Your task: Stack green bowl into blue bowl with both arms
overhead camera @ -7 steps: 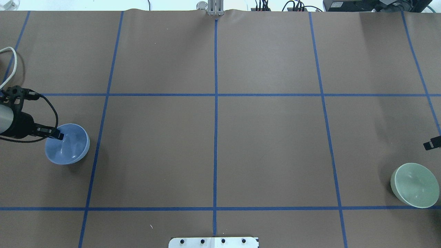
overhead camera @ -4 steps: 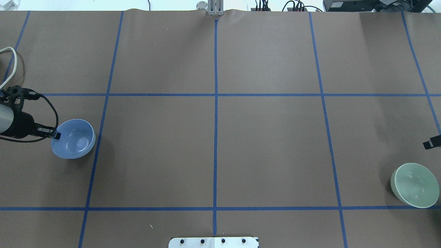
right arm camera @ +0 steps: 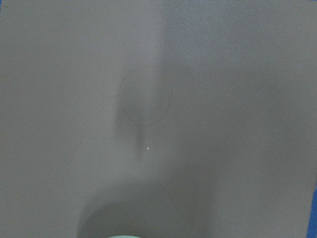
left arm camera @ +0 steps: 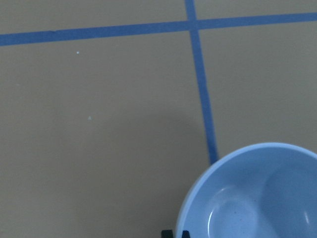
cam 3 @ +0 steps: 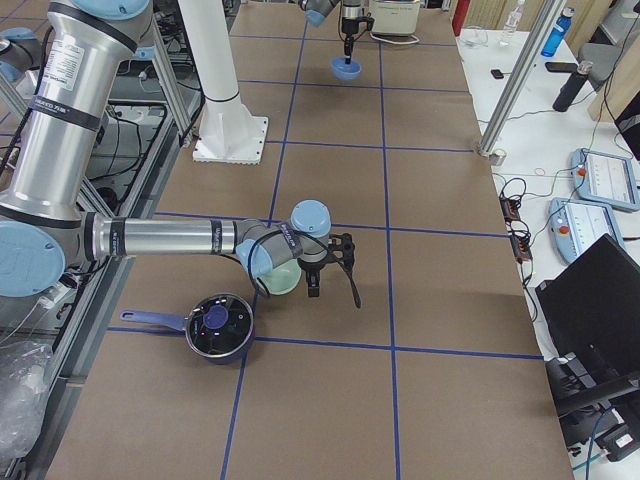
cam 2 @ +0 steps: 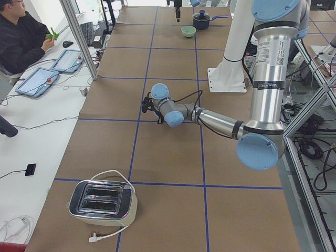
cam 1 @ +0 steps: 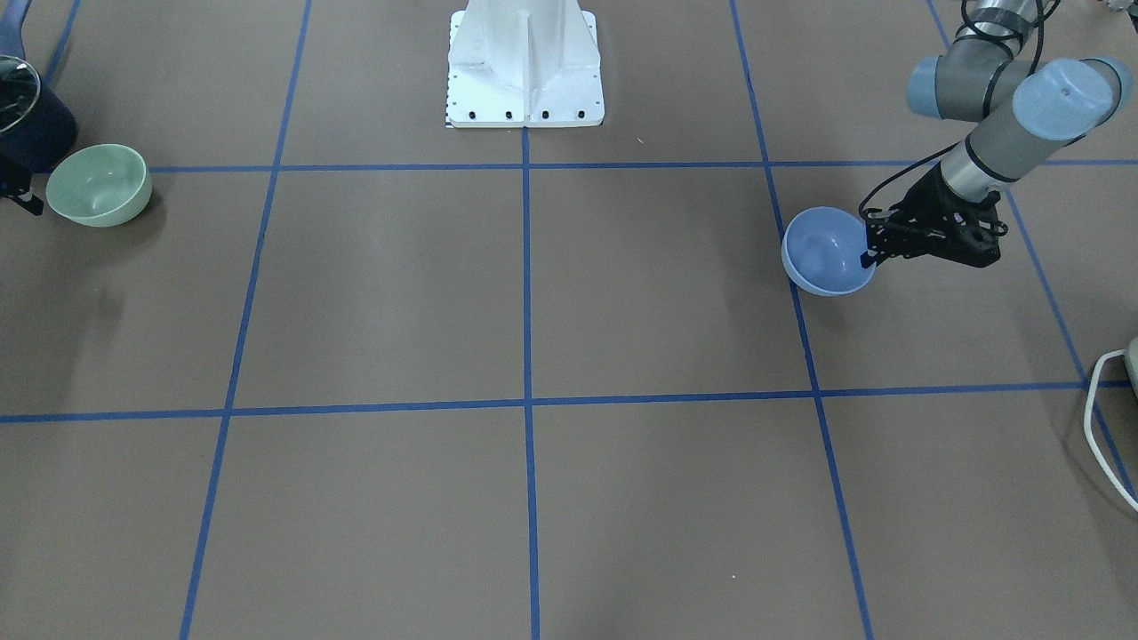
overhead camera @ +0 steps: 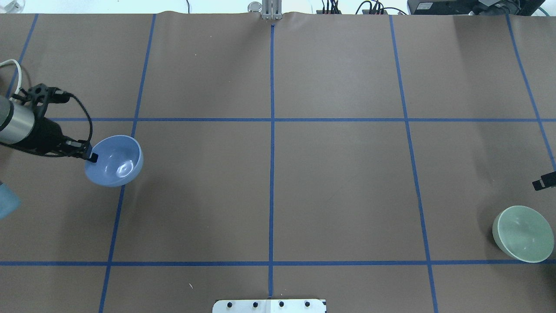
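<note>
While the left fingers [overhead camera: 91,157] pinch the blue bowl [overhead camera: 117,163] by its rim above the bench [overhead camera: 278,195], carry it level and slow. The green bowl [overhead camera: 523,234] sits far right, with the right fingers [overhead camera: 545,179] near it. I cannot tell if they are open.

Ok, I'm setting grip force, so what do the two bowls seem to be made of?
The blue bowl, pinched at its rim by the left hand, looks like smooth glossy plastic: a bright highlight sits on its inner floor. The green bowl has the same shiny finish with soft reflections inside; probably plastic too, though glazed ceramic can't be ruled out.
</note>
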`<state>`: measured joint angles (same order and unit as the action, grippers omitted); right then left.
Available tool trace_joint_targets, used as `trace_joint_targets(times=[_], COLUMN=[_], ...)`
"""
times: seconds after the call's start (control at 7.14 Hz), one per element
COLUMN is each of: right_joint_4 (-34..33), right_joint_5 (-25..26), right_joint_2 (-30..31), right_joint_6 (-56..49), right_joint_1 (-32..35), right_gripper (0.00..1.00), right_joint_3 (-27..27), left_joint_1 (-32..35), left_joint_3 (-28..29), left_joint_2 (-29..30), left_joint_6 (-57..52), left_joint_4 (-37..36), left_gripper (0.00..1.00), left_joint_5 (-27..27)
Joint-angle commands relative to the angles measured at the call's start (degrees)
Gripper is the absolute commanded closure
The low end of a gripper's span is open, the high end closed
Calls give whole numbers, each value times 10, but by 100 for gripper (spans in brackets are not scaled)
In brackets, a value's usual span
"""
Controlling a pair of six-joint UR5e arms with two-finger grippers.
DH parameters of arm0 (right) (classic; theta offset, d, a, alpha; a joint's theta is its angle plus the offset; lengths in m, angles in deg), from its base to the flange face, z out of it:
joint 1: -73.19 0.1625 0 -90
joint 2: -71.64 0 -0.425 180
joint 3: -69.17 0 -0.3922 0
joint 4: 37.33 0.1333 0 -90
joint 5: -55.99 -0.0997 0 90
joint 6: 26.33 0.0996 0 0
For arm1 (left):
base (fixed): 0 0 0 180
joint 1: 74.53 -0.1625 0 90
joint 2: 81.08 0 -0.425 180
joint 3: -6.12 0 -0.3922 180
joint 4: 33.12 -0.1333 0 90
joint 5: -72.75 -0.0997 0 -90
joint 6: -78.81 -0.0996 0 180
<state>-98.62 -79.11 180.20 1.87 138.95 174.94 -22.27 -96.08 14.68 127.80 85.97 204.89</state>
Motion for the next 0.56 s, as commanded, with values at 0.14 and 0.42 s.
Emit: trace_joint_targets(times=[0.14, 0.42], right_joint_4=[2, 4], right_joint_5=[1, 6], right_joint_2=[2, 18], right_joint_6=[29, 26], right_joint_1=[-22, -33], right_gripper=[1, 1], right_joint_3=[0, -2], left_joint_1=[-3, -50], left_joint_3=[-16, 13], left_joint_2=[213, 269], left_joint_6=[79, 143], left_joint_4=[-231, -234], left_gripper=[100, 100], left_joint_5=[-7, -56])
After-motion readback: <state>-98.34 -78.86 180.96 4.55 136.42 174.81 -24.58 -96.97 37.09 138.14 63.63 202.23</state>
